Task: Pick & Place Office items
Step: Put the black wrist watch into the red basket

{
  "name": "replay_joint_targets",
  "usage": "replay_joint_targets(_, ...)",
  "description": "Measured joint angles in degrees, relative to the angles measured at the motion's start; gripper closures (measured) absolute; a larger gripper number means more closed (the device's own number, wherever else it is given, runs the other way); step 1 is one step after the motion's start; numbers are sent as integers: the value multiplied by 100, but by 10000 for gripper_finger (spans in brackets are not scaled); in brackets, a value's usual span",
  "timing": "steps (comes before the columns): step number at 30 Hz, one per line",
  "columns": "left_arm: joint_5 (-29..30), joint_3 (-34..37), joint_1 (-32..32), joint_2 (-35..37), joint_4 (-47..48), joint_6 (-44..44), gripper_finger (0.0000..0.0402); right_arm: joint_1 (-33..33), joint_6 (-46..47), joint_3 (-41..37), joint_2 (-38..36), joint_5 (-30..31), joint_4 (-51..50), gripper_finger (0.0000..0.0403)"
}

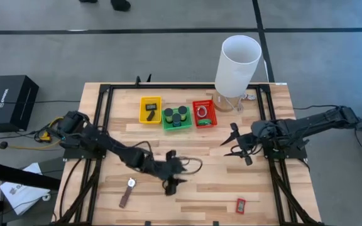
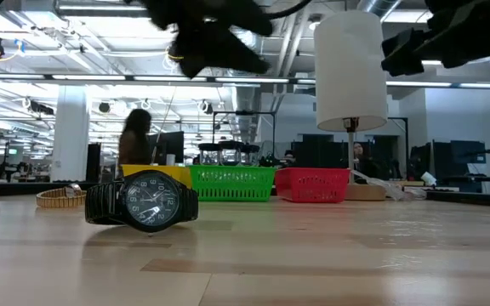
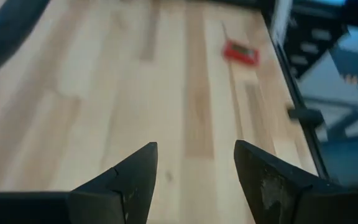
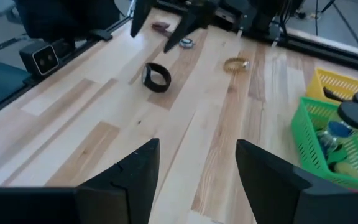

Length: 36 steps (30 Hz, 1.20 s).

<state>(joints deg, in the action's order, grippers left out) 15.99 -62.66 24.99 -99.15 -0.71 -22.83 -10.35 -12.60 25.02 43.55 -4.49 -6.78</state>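
My left gripper (image 1: 178, 172) (image 3: 196, 155) is open above the bare wood at the table's middle near part. A black wristwatch (image 1: 194, 165) (image 2: 143, 202) (image 4: 156, 78) lies just beside it on the table. A red rectangle (image 1: 240, 204) (image 3: 241, 53) lies near the table's near right corner. A watch with a brown strap (image 1: 127, 191) lies at the near left. A gold bracelet (image 2: 60, 198) (image 4: 235, 64) rests on the wood. My right gripper (image 1: 230, 143) (image 4: 197, 155) is open over the table's right middle and holds nothing.
The yellow tray (image 1: 150, 110), the green tray (image 1: 177, 117) with dark round cylinders, and the red tray (image 1: 204, 113) stand in a row at the far middle. A tall white cylinder (image 1: 237, 66) stands at the far right. Black frame rails (image 1: 275, 176) run along the table's sides.
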Motion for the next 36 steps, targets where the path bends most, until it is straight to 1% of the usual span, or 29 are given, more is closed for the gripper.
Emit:
replay_joint_targets(5, -23, 398, 345, 2, 25, -39, 192, 0, 1, 0, 215, 0, 35, 201)
replay_joint_targets(9, 24, 753, 545, 2, 40, -528, 192, 0, 0, 0, 345, 0, 336, 201)
replay_joint_targets(14, 32, 1081, 584, 2, 16, -1031, 192, 0, -4, 0, 369, 0, 763, 201)
replay_joint_targets(16, -11, 1184, 584, 2, 5, -1013, 192, 0, -2, 0, 370, 0, 819, 201)
replay_joint_targets(21, -155, 1342, 683, 2, -60, -458, 192, -2, -2, 0, 372, 0, 859, 201)
replay_joint_targets(26, -277, 1489, 861, 7, -111, -457, 192, 0, -2, 0, 372, 0, 859, 201)
replay_joint_targets(31, -248, 1687, 938, 10, -161, -442, 192, 0, -2, 0, 372, 0, 859, 201)
replay_joint_targets(36, -212, 1945, 875, 20, -688, -435, 193, 0, 0, 0, 372, -2, 857, 201)
